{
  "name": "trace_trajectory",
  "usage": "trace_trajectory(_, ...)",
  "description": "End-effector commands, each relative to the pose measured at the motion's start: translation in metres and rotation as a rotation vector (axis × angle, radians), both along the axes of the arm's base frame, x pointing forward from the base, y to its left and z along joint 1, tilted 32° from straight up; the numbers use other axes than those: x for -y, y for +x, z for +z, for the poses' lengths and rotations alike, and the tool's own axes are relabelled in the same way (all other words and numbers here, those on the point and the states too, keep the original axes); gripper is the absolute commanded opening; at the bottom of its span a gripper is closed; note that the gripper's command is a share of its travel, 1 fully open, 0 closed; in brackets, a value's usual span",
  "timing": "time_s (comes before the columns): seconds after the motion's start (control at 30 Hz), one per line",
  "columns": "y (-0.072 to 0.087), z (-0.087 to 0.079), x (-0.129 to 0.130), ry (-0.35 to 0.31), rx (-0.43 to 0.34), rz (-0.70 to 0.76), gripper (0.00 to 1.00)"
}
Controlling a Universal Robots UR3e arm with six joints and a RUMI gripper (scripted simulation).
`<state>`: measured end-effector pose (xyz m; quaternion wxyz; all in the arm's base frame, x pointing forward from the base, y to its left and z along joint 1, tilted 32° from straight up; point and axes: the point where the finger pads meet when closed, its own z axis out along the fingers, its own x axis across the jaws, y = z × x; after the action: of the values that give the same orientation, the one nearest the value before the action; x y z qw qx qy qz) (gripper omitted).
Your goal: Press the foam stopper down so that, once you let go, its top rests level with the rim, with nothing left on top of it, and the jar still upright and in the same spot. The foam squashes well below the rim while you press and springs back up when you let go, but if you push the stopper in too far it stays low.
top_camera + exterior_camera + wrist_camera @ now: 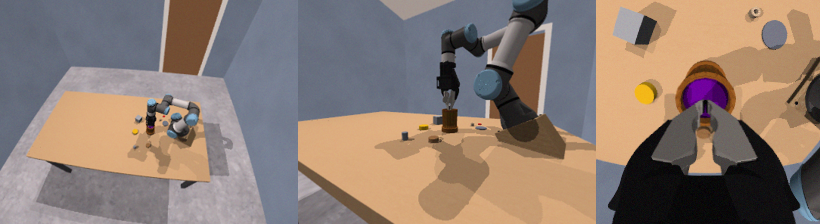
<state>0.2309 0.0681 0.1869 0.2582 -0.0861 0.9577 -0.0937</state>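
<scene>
On table: one jar, one purple stopper, jaws closed empty.

Blue-grey walls, brown door (white-framed), grey floor.

A purple stopper is seen in a ribbed brown jar; a yellow disc is seen at nine o'clock.

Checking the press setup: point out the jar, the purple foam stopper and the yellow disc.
jar (pixel 449 120): exterior view, on its ribbed brown side wall.
purple foam stopper (pixel 694 96): wrist view, on its top face left of the jaws.
yellow disc (pixel 645 93): wrist view, on its flat top.
</scene>
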Motion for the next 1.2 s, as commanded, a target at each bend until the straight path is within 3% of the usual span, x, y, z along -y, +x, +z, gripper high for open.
trace_trajectory(0.0,-0.007,0.011,-0.002,0.000,0.000,0.000,0.00)
trace_trajectory(0.53,-0.027,0.045,-0.007,0.000,0.000,0.000,0.00)
trace_trajectory(1.17,-0.030,0.050,-0.008,0.000,0.000,0.000,0.00)
